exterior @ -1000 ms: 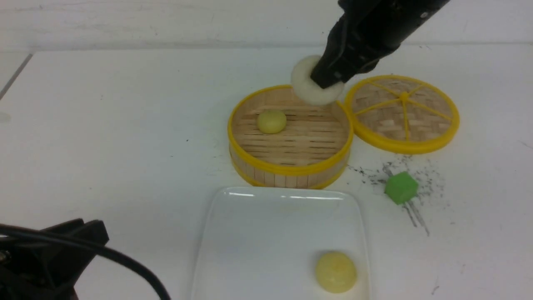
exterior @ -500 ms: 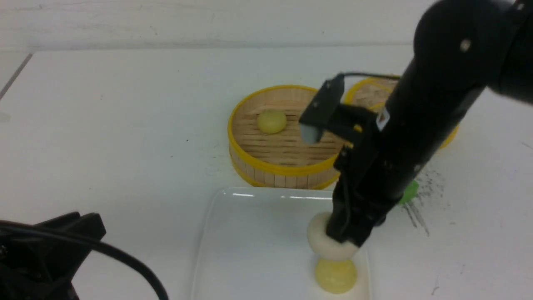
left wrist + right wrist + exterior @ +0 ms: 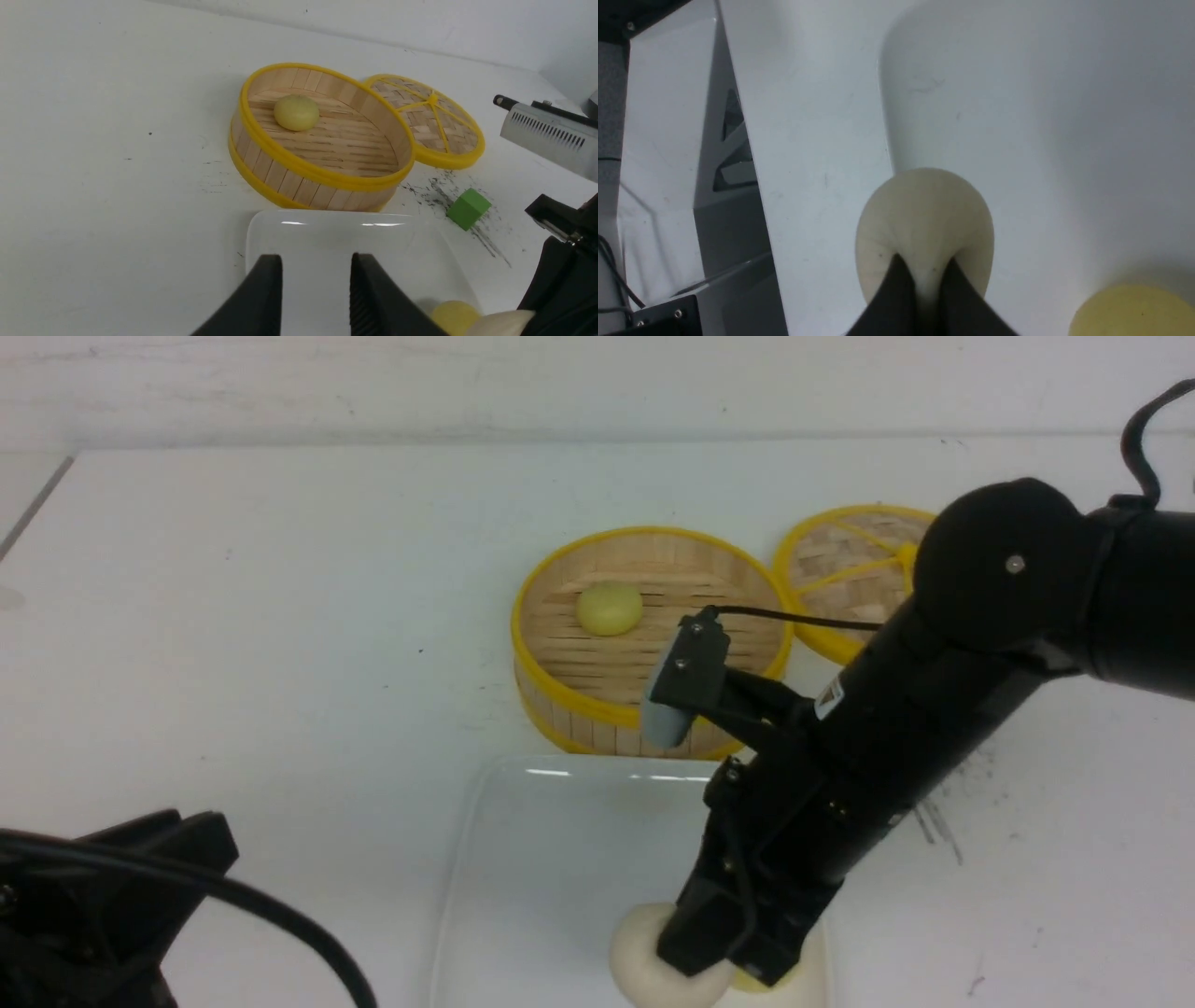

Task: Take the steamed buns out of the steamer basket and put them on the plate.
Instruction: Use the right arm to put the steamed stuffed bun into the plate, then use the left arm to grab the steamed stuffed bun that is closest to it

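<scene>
Grasping the off-white bun (image 3: 639,952) in the right hand (image 3: 719,963) at the plate's (image 3: 523,859) near edge, just beside a yellow bun (image 3: 1134,312). Could shove that neighbour over the rim on release.

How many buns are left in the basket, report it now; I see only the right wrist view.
Observer: One yellow bun lies in the basket.
Operator: Now give me the left fingers.
Observer: The left fingers stand apart, holding nothing.
Operator: Name anything loose near the plate.
Observer: A green cube sits beside the far right corner of the plate, apart from it.
</scene>
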### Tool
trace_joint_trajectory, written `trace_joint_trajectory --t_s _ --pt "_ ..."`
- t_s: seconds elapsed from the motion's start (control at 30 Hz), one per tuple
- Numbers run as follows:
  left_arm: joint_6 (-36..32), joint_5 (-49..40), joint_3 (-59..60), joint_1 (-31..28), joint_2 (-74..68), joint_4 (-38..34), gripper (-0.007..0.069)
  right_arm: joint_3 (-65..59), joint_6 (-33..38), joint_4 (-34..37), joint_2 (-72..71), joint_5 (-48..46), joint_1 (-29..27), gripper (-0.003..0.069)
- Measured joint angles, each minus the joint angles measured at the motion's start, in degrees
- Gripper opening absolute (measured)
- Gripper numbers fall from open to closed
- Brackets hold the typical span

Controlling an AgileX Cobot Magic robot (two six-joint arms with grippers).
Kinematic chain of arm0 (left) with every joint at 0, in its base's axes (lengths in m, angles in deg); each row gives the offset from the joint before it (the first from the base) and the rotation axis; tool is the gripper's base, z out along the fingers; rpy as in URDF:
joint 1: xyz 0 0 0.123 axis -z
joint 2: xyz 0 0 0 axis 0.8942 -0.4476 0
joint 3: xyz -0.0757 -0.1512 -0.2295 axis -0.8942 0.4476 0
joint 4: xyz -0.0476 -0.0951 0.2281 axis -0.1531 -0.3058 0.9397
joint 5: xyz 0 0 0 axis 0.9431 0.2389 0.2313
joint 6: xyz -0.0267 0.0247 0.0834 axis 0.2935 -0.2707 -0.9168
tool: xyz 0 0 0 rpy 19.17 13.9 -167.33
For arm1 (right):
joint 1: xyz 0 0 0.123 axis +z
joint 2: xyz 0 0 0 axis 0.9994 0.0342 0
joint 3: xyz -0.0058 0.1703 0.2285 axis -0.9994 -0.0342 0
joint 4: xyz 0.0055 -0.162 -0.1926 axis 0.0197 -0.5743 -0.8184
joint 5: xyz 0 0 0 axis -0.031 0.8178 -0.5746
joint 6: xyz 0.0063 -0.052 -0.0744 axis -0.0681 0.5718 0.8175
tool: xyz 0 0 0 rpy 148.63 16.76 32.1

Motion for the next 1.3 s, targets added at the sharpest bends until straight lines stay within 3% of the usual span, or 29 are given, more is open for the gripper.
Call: trace_joint_trajectory --t_s 0.27,0.43,0.47,0.5,0.57,0.67,0.7,0.83,0.93,1.1,1.27,1.3 --pt "0.0 0.2 0.0 0.0 0.0 0.0 0.0241 -0.3 6.3 2.8 8.4 0.9 0.1 0.003" --pt "-0.2 0.2 0.0 0.0 0.0 0.0 0.0241 -0.3 6.7 2.6 9.9 1.9 0.1 0.0072" --pt "-0.2 0.2 0.0 0.0 0.0 0.0 0.0241 -0.3 6.8 2.6 9.9 1.9 0.1 0.0129" --pt "-0.2 0.2 0.0 0.0 0.0 0.0 0.0241 -0.3 6.8 2.6 9.9 1.9 0.1 0.0138" --pt "-0.2 0.2 0.0 0.0 0.0 0.0 0.0241 -0.3 6.9 2.6 9.9 2.4 0.1 0.0297" --pt "-0.2 0.2 0.0 0.0 0.0 0.0 0.0241 -0.3 6.9 2.6 9.9 3.5 0.1 0.0461" --pt "-0.2 0.2 0.0 0.0 0.0 0.0 0.0241 -0.3 6.9 2.6 9.9 4.0 0.1 0.0549" --pt "-0.5 0.2 0.0 0.0 0.0 -1.0 0.0241 0.1 7.2 1.9 9.7 4.9 0.1 0.0666" --pt "-2.1 0.2 0.0 0.0 0.0 -2.2 0.0241 2.0 7.4 -0.5 9.3 5.5 0.1 0.0659" --pt "-6.7 0.0 0.0 0.0 0.0 -5.9 0.0241 8.4 3.2 -9.2 5.2 7.4 0.0 0.0576" --pt "-10.7 -0.9 0.0 0.0 0.0 -9.4 0.0241 13.7 -11.2 -22.1 -4.2 7.5 -2.2 0.0516" --pt "-10.8 -0.9 0.0 0.0 0.0 -9.4 0.0241 13.6 -11.2 -22.5 -4.2 7.5 -2.3 0.0515"
